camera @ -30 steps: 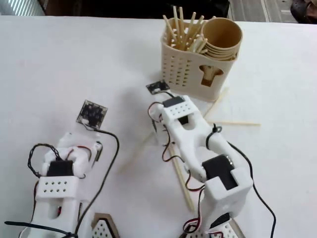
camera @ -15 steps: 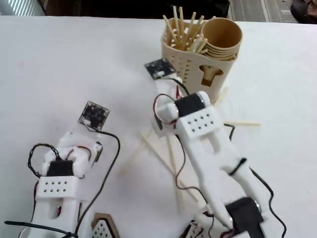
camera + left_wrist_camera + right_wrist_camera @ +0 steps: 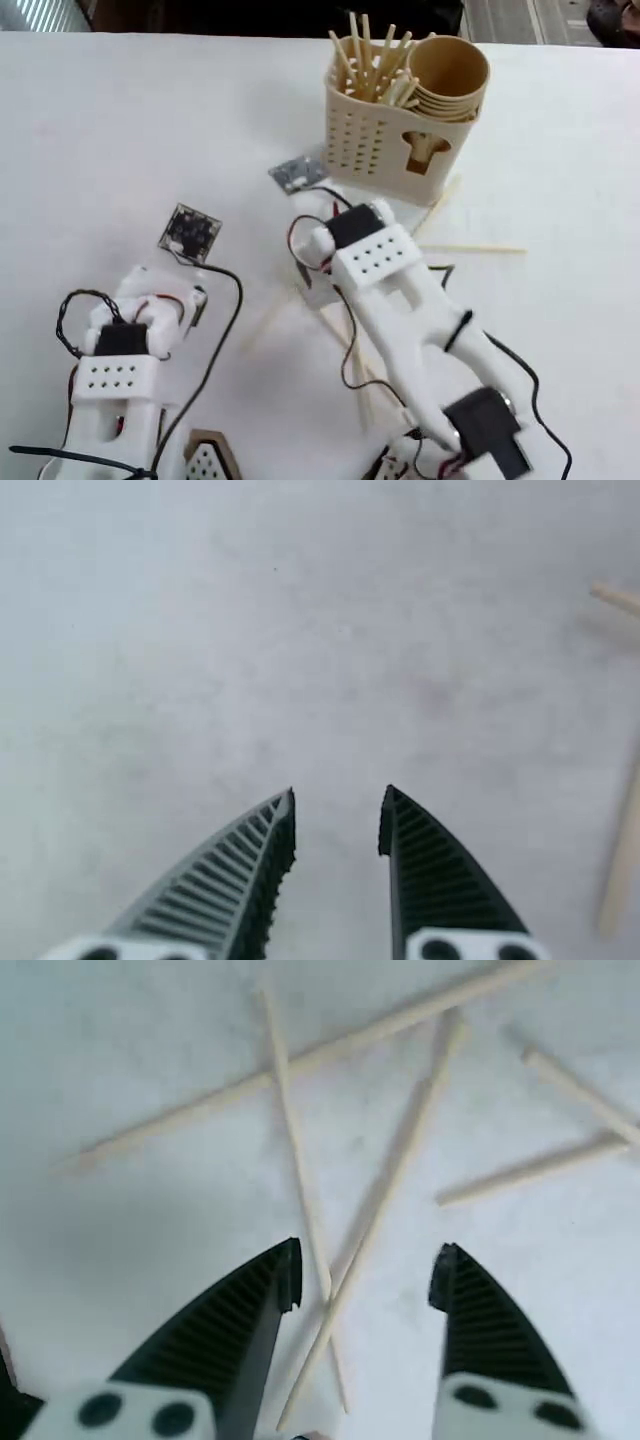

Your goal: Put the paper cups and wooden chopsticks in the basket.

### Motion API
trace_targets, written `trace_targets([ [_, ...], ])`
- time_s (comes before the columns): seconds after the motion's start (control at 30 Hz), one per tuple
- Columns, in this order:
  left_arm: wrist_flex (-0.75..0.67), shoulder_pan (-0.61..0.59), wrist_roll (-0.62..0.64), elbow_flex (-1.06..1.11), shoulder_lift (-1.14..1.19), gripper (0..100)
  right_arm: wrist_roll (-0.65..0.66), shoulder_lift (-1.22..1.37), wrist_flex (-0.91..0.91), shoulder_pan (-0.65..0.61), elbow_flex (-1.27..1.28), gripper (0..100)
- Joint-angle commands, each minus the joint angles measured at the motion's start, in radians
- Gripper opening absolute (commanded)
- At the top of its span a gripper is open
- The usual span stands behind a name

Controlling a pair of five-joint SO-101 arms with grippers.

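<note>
Change: right arm [image 3: 390,290] has drawn its wrist a little back from the basket [image 3: 385,140] and toward the left edge since half a second ago; left arm [image 3: 115,370] has not moved.
Right gripper [image 3: 367,1260]: released, jaws wide apart, hanging over crossed loose chopsticks [image 3: 395,1175] on the table [image 3: 150,120]; two of them run into the gap between the jaws, nothing is gripped.
Left gripper [image 3: 338,798]: released, jaws a little apart, over bare table by the near edge, toward the left corner; two sticks lie off to the side.
Basket: upright near the far edge, right of middle.
Cups [image 3: 450,75]: nested in a stack, in the basket's compartment toward the right edge.
Basket chopsticks [image 3: 370,60]: a bunch standing on end in the compartment toward the left edge.
Loose chopsticks: several lie flat between the basket and the near edge, beside and under the right arm; one [image 3: 470,248] is just right of its wrist.
</note>
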Motion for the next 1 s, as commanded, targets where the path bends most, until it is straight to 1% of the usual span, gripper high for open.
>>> trace_targets([
  [0.0, -0.014, -0.007, -0.014, -0.002, -0.024, 15, -0.003, 0.102, -0.073, -0.008, 0.000, 25.3],
  [0.13, -0.014, -0.007, -0.014, -0.002, -0.024, 15, -0.005, 0.234, -0.163, -0.018, -0.003, 25.3],
  [0.23, -0.014, -0.007, -0.014, -0.002, -0.024, 15, -0.041, 0.300, -0.206, -0.035, -0.003, 25.3],
  [0.4, -0.014, -0.007, -0.014, -0.002, -0.024, 15, -0.051, 0.352, -0.216, -0.071, -0.005, 25.4],
  [0.57, -0.014, -0.007, -0.014, -0.002, -0.024, 15, -0.046, 0.421, -0.240, -0.067, 0.000, 24.7],
  [0.63, -0.014, -0.007, -0.014, -0.002, -0.024, 15, -0.044, 0.452, -0.242, -0.067, -0.005, 20.3],
  [0.7, -0.014, -0.007, -0.014, -0.002, -0.024, 15, -0.041, 0.461, -0.255, -0.067, -0.020, 11.8],
  [0.77, -0.014, -0.007, -0.014, -0.002, -0.024, 15, -0.003, 0.461, -0.266, -0.067, -0.025, 2.3],
  [0.97, -0.020, -0.007, -0.015, 0.012, -0.025, 15, 0.040, 0.435, -0.266, -0.027, -0.023, 1.9],
])
